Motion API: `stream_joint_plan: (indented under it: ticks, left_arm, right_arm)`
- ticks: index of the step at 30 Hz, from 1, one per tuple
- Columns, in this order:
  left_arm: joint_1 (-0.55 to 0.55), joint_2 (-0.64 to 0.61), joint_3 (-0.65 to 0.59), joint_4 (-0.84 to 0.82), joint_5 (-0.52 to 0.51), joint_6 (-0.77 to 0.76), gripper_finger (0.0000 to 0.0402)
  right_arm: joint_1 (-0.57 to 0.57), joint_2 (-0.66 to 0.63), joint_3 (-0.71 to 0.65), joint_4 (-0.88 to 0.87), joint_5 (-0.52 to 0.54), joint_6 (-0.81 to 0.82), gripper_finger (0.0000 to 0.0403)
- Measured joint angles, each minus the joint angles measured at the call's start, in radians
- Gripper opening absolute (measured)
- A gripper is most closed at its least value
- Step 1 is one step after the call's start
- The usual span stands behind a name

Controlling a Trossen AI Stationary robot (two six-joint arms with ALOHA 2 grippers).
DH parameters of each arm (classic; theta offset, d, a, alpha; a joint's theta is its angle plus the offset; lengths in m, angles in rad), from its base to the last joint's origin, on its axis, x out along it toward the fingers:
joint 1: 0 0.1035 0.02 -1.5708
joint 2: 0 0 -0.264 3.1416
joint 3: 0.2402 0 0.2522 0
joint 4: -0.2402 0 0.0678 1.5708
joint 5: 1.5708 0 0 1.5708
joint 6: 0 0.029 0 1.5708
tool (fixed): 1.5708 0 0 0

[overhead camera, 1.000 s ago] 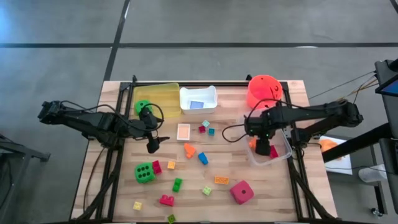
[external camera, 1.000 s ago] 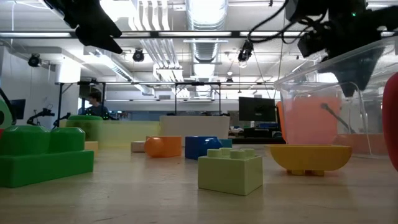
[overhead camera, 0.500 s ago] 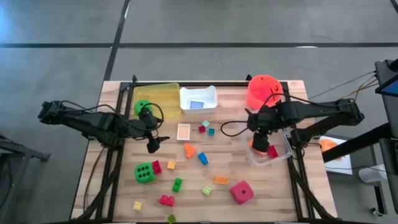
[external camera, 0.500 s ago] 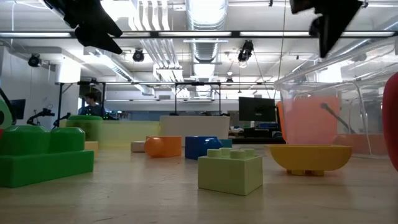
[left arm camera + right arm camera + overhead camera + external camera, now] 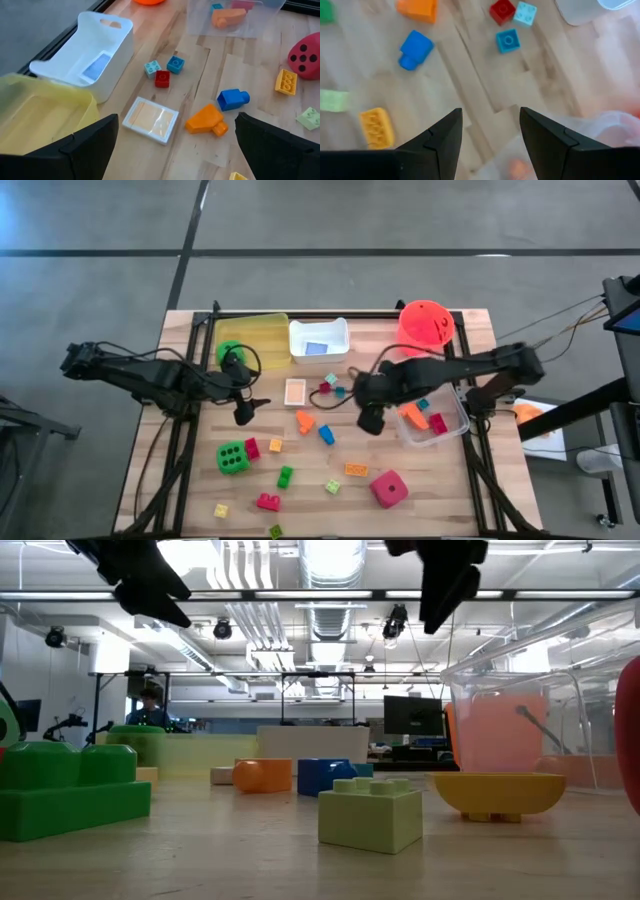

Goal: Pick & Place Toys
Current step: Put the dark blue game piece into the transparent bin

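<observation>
Toys lie scattered over the table, and the one the next move most likely turns on is the blue brick (image 5: 326,434), loose on the wood between the two arms. The right gripper (image 5: 368,418) hovers above the table on the inner side of the clear tray (image 5: 458,427), its fingers (image 5: 442,137) partly apart with nothing between them. From this gripper the blue brick (image 5: 415,49) lies ahead and off to one side, toward the left arm and a little toward the table's front edge. It is near, but not under the jaws. The brick's long axis appears to run at a slant to the line between the two fingers, so a wrist turn would probably be needed to close across its short side. The orange brick (image 5: 304,421) sits just beyond the blue one, about midway between the arms. The left gripper (image 5: 245,412) waits on the far side of both, spread wide and empty. From it the blue brick (image 5: 233,98) lies forward, past the orange brick (image 5: 206,120). The right gripper is the nearer to the blue brick, so the reach is judged to be its own: a short move sideways and down, away from the tray.
</observation>
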Motion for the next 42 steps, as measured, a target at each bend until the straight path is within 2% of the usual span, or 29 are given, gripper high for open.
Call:
stream_joint_plan:
  ticks: [8, 14, 29, 36, 42]
  left_arm:
    - [0.000, -0.069, -0.002, -0.134, 0.007, -0.102, 0.0385]
    - [0.000, -0.107, -0.002, -0.197, 0.007, -0.111, 0.0385]
    - [0.000, -0.138, -0.002, -0.284, 0.007, -0.122, 0.0385]
    - [0.000, -0.138, -0.002, -0.319, 0.015, -0.135, 0.0385]
    - [0.000, -0.138, -0.002, -0.339, 0.035, -0.145, 0.0385]
  right_arm:
    - [0.005, 0.182, 0.192, -0.062, 0.016, 0.054, 0.0194]
    - [0.014, 0.280, 0.283, -0.072, 0.013, 0.110, 0.0194]
    - [0.069, 0.531, 0.429, -0.075, 0.018, 0.234, 0.0194]
    - [0.077, 0.592, 0.480, -0.059, 0.032, 0.211, 0.0194]
    - [0.077, 0.611, 0.470, -0.036, 0.016, 0.209, 0.0194]
